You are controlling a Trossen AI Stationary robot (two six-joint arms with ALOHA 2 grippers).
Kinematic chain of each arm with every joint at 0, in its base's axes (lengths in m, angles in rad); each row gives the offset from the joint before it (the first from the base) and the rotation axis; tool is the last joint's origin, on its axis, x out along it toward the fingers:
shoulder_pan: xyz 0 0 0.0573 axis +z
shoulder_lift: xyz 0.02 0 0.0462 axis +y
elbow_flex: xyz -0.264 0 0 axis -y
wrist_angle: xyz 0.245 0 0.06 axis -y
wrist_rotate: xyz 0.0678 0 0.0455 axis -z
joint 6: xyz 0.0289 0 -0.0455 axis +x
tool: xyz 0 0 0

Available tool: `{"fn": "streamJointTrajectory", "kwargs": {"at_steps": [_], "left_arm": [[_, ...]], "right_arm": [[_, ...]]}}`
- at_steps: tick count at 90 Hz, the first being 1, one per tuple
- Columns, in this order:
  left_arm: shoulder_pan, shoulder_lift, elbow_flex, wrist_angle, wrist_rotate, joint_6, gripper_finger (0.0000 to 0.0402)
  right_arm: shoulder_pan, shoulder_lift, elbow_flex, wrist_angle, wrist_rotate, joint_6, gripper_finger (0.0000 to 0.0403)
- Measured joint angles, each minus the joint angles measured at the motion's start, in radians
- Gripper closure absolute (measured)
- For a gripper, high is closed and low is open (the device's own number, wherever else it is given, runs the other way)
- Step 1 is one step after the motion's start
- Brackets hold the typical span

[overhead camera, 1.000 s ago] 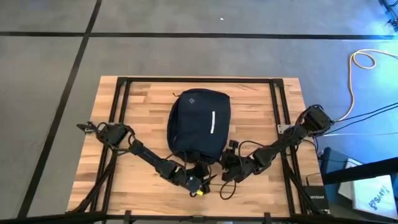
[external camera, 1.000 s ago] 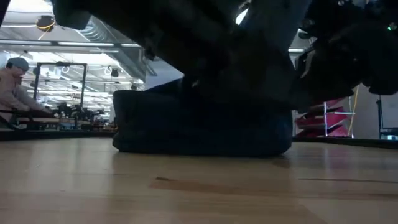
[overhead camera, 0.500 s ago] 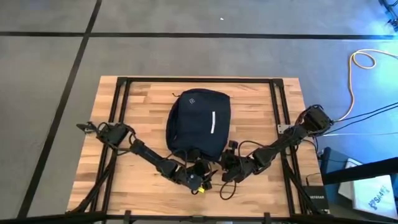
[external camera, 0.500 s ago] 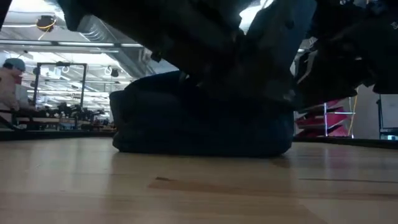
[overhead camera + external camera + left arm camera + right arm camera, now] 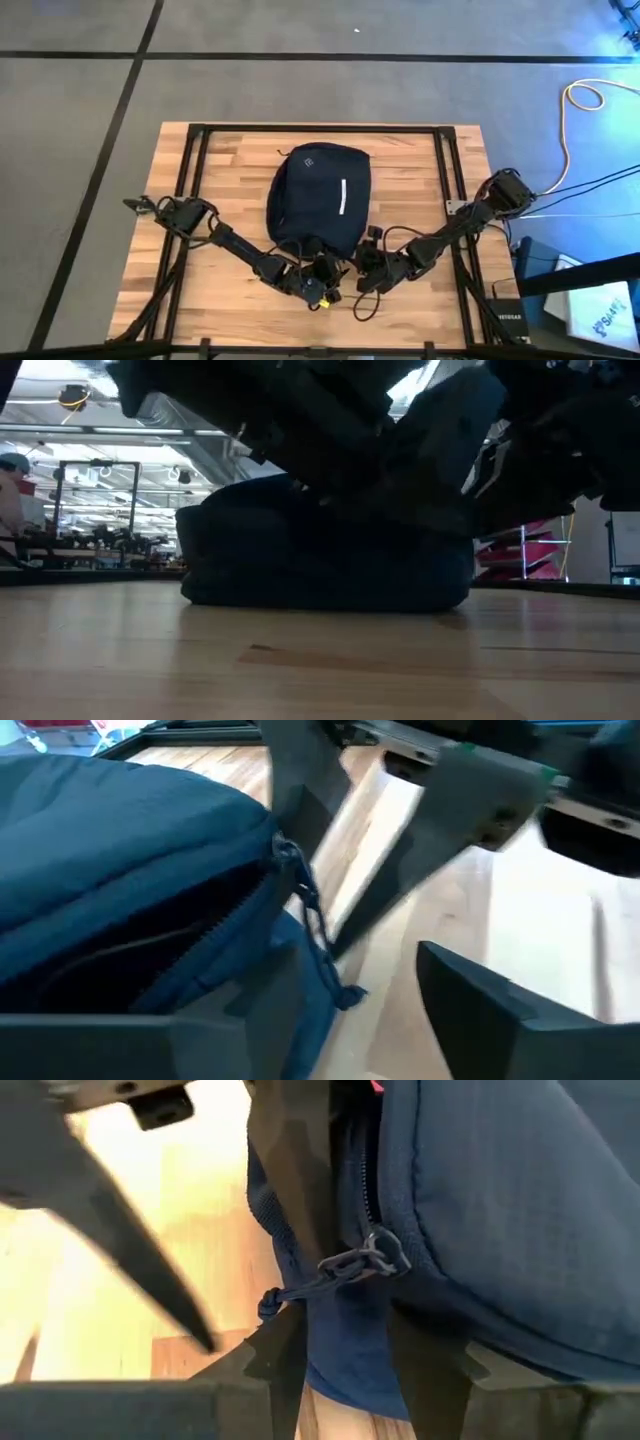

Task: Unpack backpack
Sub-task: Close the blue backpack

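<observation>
The right gripper (image 5: 340, 1350) pinches the backpack (image 5: 318, 195) hem just below the zip pull (image 5: 362, 1260), likely anchoring it. The left gripper (image 5: 350, 1010) has spread fingers straddling the zip opening, ready to reach in.

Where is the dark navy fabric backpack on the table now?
In the high view the dark navy fabric backpack lies near the middle of the wooden table, with both hands at its near edge.

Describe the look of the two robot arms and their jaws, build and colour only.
Both arms are dark, slim and jointed, with black cables looped along them. The left gripper carries a small yellow mark near its tip; the right gripper is all black. Up close, the fingers are flat, angular dark-grey plastic wedges.
</observation>
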Motion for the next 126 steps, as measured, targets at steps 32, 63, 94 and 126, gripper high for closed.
{"fn": "streamJointTrajectory", "kwargs": {"at_steps": [32,63,94,126], "left_arm": [[0.015,0.006,0.000,-0.026,0.075,-0.006,0.0369],[0.017,0.006,-0.002,-0.015,0.093,0.006,0.0400],[0.007,0.001,-0.001,-0.011,0.102,0.058,0.0402],[-0.039,-0.027,0.000,0.017,0.048,0.313,0.0401]], "right_arm": [[0.001,0.000,0.000,0.021,-0.011,-0.004,0.0281],[0.013,0.000,-0.001,0.026,-0.037,-0.010,0.0281],[0.075,-0.040,-0.001,-0.158,0.057,0.054,0.0329],[0.112,-0.068,0.000,-0.213,0.117,0.102,0.0343]]}}
